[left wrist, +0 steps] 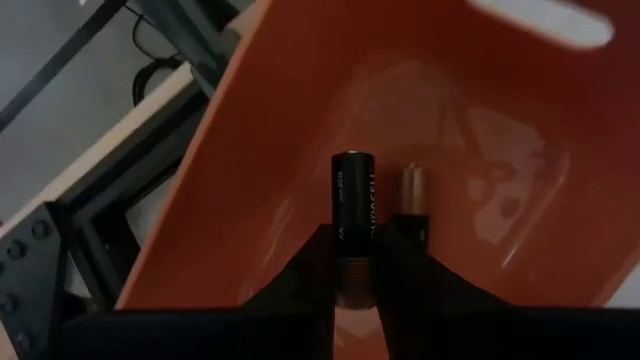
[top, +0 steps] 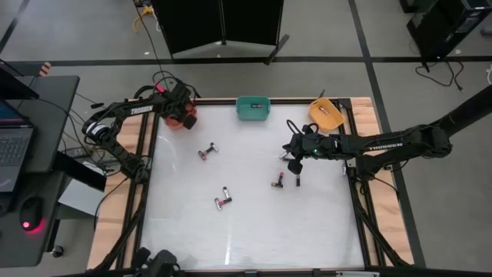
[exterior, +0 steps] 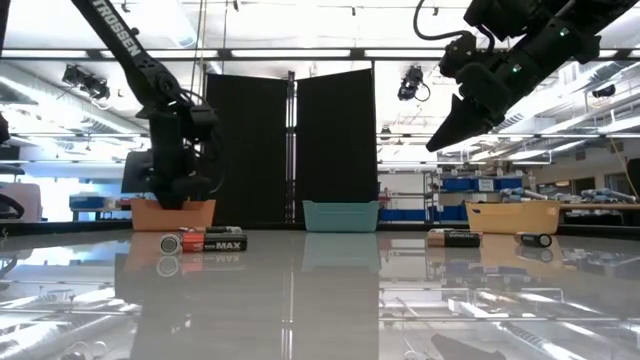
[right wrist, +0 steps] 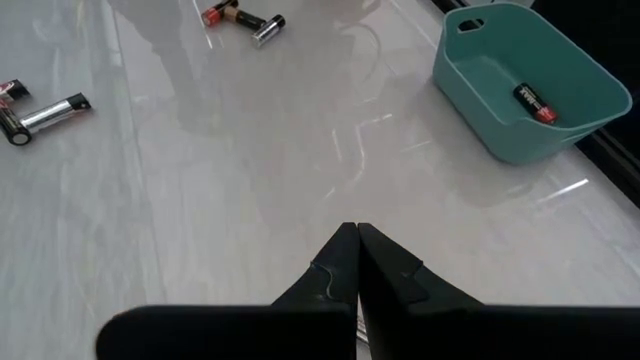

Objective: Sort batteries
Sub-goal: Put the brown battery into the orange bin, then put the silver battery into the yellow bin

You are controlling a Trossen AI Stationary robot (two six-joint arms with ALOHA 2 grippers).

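My left gripper (left wrist: 357, 240) points down into the orange bin (top: 184, 117) at the table's far left corner, shut on a dark battery (left wrist: 356, 195). A silvery battery (left wrist: 415, 188) lies in that bin beside it. My right gripper (right wrist: 356, 232) is shut and empty, raised above the right middle of the table (top: 294, 158). Loose batteries lie flat on the table: a group of three, another group of three, and three (top: 278, 181) (top: 297, 179) just nearside of my right gripper. The teal bin (right wrist: 525, 75) holds one red-ended battery (right wrist: 530, 100). My left gripper pinches the dark battery between its two fingers (left wrist: 318, 250) at one end (left wrist: 354, 252). The battery lies along the fingers and sticks out past their tips. The fingers come from above, pointing down into the orange bin (exterior: 172, 212). Whether its free end touches the bin floor cannot be told.
Three bins stand along the far edge: orange at left, teal (top: 252, 108) in the middle, yellow (top: 327, 114) at right with something dark inside. The white tabletop (top: 254, 231) has a wooden frame. Cables and a laptop desk lie beyond the left edge.
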